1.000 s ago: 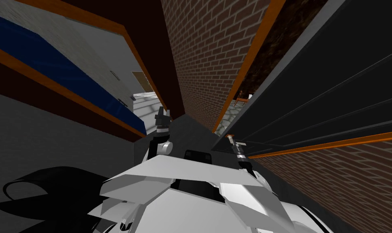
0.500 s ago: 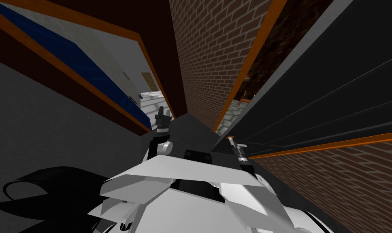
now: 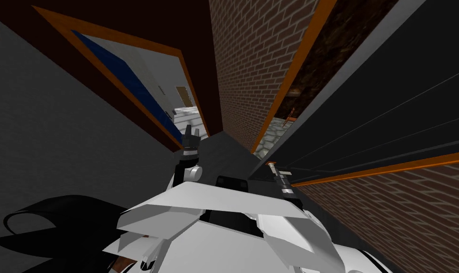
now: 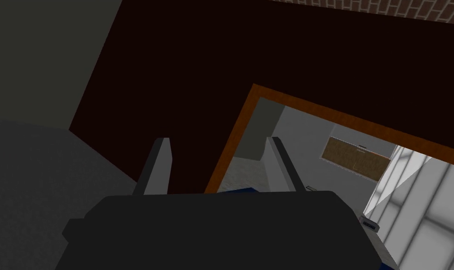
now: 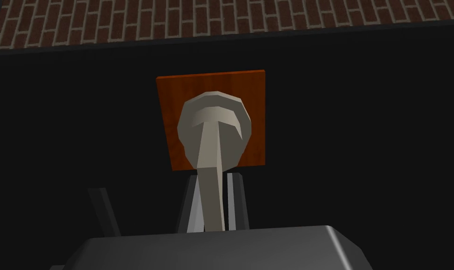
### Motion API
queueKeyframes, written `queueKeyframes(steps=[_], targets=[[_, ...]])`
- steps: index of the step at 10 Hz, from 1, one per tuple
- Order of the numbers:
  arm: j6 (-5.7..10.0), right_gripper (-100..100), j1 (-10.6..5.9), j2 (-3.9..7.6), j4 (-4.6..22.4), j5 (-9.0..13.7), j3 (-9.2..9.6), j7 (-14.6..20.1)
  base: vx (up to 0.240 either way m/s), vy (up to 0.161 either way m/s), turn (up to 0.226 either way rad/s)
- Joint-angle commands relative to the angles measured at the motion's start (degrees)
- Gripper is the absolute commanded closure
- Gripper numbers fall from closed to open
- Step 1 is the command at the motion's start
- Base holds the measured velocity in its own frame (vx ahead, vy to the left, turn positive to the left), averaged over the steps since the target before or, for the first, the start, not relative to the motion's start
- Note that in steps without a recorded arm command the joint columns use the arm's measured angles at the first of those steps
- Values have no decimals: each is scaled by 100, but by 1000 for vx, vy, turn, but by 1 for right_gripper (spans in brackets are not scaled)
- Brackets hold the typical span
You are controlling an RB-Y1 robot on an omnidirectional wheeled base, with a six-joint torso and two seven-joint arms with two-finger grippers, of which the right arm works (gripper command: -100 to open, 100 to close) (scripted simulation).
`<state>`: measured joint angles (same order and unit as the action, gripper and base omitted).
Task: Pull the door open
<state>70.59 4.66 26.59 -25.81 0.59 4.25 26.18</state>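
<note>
The door (image 3: 390, 109) is a dark panelled leaf to my right, standing ajar from its orange frame (image 3: 299, 61). Its pale lever handle (image 5: 211, 154) springs from a round rose on an orange plate (image 5: 252, 93). My right gripper (image 5: 214, 177) is shut on the lever, a finger pressed to each side. In the head view the right gripper (image 3: 272, 166) sits at the door's near edge. My left gripper (image 3: 190, 135) hangs in front of me, apart from the door. Its fingers (image 4: 158, 159) are open with nothing between them.
A brick wall (image 3: 252, 57) stands ahead between the dark door and a second orange-framed doorway (image 3: 176, 95) with a blue leaf (image 3: 129, 80). A grey wall (image 3: 43, 118) runs close on my left. Pale stone floor (image 3: 271, 135) shows through the gap beside the dark door.
The whole head view has swung: the left doorway slid toward the middle and the grey wall grew. My right gripper stays shut on the lever, and the left arm has held still.
</note>
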Motion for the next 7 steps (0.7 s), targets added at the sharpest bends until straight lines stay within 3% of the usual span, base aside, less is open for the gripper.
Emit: queueKeyframes(steps=[1,2,3,5,7], targets=[[-91,100,111,37,-218,20,-27,3,-50,-9,-15],[-91,100,111,37,-218,20,-27,3,-9,6,-18],[41,100,181,83,-174,17,-16,40,-94,-48,196],[116,100,221,110,-149,16,-10,62,-166,-63,137],[123,100,208,86,-151,8,11,59,-93,-28,95]])
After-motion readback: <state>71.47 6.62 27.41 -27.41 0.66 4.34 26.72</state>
